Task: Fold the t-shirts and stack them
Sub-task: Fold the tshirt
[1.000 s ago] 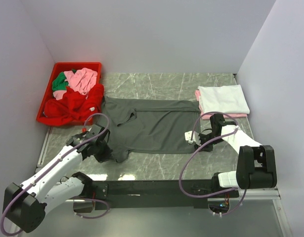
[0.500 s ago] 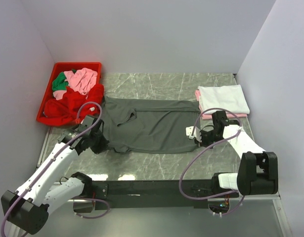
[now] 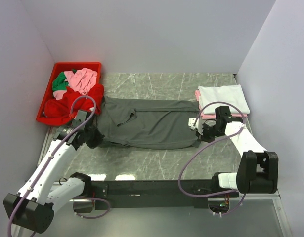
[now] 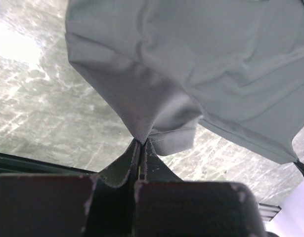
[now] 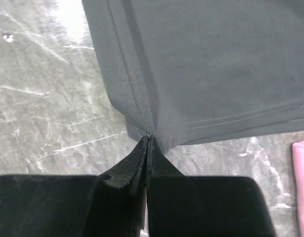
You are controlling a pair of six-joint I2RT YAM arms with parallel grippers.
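Observation:
A large dark grey t-shirt [image 3: 147, 126] lies spread across the marble table, its near edge lifted and folded back. My left gripper [image 3: 95, 138] is shut on the shirt's near left corner; in the left wrist view the cloth [image 4: 191, 64] rises from the pinched fingertips [image 4: 141, 144]. At the shirt's near right corner my right gripper [image 3: 200, 132] is shut on the hem, the cloth [image 5: 216, 64] hanging from its tips [image 5: 149, 136]. A folded white t-shirt [image 3: 223, 98] lies on a folded pink one [image 3: 211, 116] at the far right.
A red plastic bin [image 3: 48, 98] at the far left holds crumpled red [image 3: 75, 104], pink [image 3: 82, 79] and green [image 3: 59, 82] shirts. White walls close in the table on three sides. A black rail [image 3: 156, 187] runs along the near edge.
The right gripper has closed on the shirt's hem. Both grippers have moved away from me, carrying the shirt's near edge toward the far edge, so the shirt now looks narrower.

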